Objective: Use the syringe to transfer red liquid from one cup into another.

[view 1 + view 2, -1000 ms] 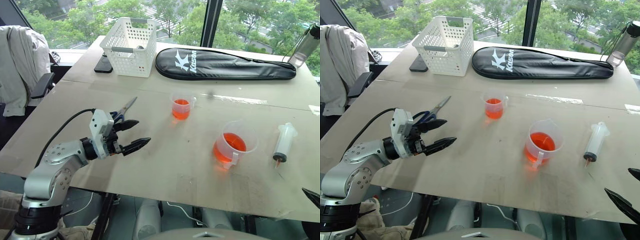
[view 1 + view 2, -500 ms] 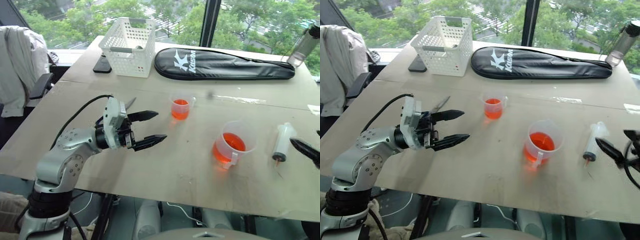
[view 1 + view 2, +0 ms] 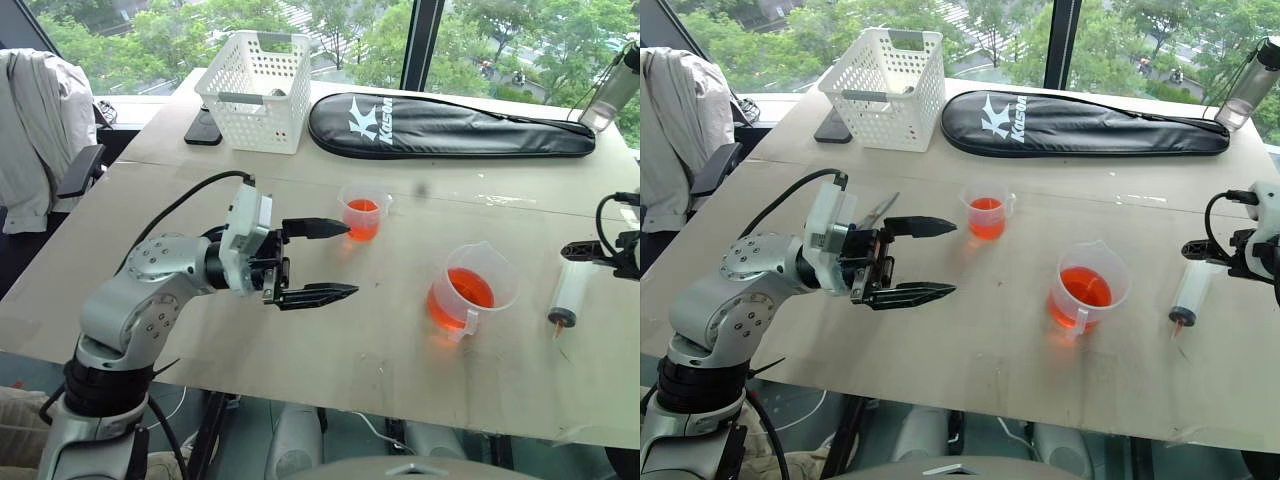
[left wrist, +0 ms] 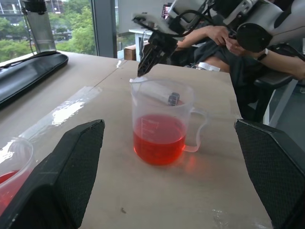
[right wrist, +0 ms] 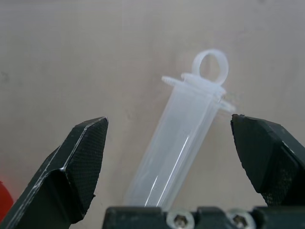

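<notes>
Right tool (image 5: 167, 143) hangs spread over the syringe (image 3: 571, 290) lying on the tabletop (image 3: 350, 350) at the handled cup's (image 3: 468, 292) three o'clock; left tool (image 3: 330, 262) spread, empty; an off-centre pinch could roll the barrel away

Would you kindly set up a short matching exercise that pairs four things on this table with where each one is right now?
Things:
1. syringe
2. small cup
3. handled cup
4. white basket

Places:
A. at the far left of the table, beside the black racket bag
B. lying flat under the open right gripper
C. just past the upper finger of the open left gripper
D. between the small cup and the syringe

Pairs: 1-B, 2-C, 3-D, 4-A
</notes>
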Action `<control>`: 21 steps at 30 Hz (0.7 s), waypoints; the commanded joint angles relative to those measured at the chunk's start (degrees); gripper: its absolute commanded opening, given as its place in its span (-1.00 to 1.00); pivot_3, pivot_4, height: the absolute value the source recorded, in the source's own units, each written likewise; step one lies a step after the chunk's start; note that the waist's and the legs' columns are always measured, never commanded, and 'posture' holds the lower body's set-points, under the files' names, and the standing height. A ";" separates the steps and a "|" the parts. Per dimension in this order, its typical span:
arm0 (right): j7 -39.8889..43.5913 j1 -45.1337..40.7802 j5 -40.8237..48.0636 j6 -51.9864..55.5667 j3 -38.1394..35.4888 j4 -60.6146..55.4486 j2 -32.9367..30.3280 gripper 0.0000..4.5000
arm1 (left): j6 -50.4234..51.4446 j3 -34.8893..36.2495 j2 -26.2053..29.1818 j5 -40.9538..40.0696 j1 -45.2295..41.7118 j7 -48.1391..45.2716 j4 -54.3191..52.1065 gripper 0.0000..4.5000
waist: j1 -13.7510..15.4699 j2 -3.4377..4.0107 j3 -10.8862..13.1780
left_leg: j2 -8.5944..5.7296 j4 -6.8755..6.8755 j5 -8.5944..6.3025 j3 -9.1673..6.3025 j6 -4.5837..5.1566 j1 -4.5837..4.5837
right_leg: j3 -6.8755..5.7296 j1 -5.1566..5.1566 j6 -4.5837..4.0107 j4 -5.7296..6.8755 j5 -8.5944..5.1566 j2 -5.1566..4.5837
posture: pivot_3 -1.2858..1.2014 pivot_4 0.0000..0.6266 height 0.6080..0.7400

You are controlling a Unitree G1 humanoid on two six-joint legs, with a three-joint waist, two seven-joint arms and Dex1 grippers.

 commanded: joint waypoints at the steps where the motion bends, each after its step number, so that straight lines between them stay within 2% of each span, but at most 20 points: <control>1: -2.27 -2.80 2.56 0.35 2.96 4.79 -2.56 1.00 | -0.22 0.78 0.61 -1.25 0.66 -0.23 -2.40 0.98 | 0.07 0.00 0.00 | 0.00 0.01 0.00 -0.01 0.00 0.00 | -0.01 0.00 -0.01 0.00 0.00 0.00 | 0.03 -0.52 0.75; 7: -3.12 -7.94 -0.78 0.35 7.38 10.86 -0.71 1.00 | -0.20 1.03 0.57 -1.69 2.87 0.77 -3.98 0.98 | -0.12 0.00 0.00 | 0.00 0.07 0.00 0.04 0.00 0.05 | 0.06 0.01 -0.05 0.04 -0.02 -0.01 | 0.03 -0.52 0.75; 11: -1.69 -10.11 -4.06 0.35 9.32 13.99 2.83 1.00 | 0.19 1.29 0.59 -2.05 3.07 1.25 -4.24 0.98 | -0.14 0.00 0.00 | 0.00 0.08 0.00 0.05 0.00 0.09 | 0.07 0.01 -0.05 0.08 -0.02 0.00 | 0.03 -0.52 0.75; 12: -1.40 -10.17 -4.96 0.35 9.37 14.12 3.59 0.77 | 0.17 1.32 0.64 -1.99 3.13 1.23 -4.23 1.00 | -0.12 0.00 0.00 | 0.00 0.09 0.00 0.03 0.00 0.08 | 0.07 0.01 -0.05 0.08 -0.02 0.00 | 0.03 -0.52 0.75; 13: -1.01 -10.15 -5.73 0.35 9.38 14.27 4.23 0.65 | 0.16 1.41 0.70 -1.99 3.23 1.19 -4.23 1.00 | -0.09 0.00 0.00 | 0.00 0.09 0.00 0.04 0.00 0.08 | 0.07 0.01 -0.06 0.08 -0.02 0.00 | 0.03 -0.52 0.75; 17: 0.83 -8.22 -8.12 0.35 8.90 14.14 5.83 -0.19 | 0.22 1.79 0.86 -1.94 3.46 1.53 -4.19 1.00 | 0.03 -0.01 -0.01 | 0.00 0.07 -0.01 0.04 0.01 0.02 | 0.05 0.00 -0.04 0.04 -0.02 0.00 | 0.03 -0.52 0.75; 18: 1.18 -7.77 -8.47 0.35 8.79 13.90 5.91 -0.31 | 0.20 1.86 0.92 -1.92 3.48 1.57 -4.13 1.00 | 0.03 -0.02 -0.01 | 0.00 0.07 -0.01 0.03 0.01 0.02 | 0.03 0.01 -0.04 0.02 -0.02 0.00 | 0.03 -0.52 0.75; 21: 2.34 -5.77 -8.77 0.35 8.31 11.95 5.34 -0.32 | 0.63 2.05 0.65 -2.33 3.09 2.43 -3.82 1.00 | 0.08 -0.02 -0.01 | 0.01 0.07 -0.01 0.04 0.02 0.02 | 0.02 0.02 -0.05 0.02 -0.02 -0.01 | 0.03 -0.52 0.75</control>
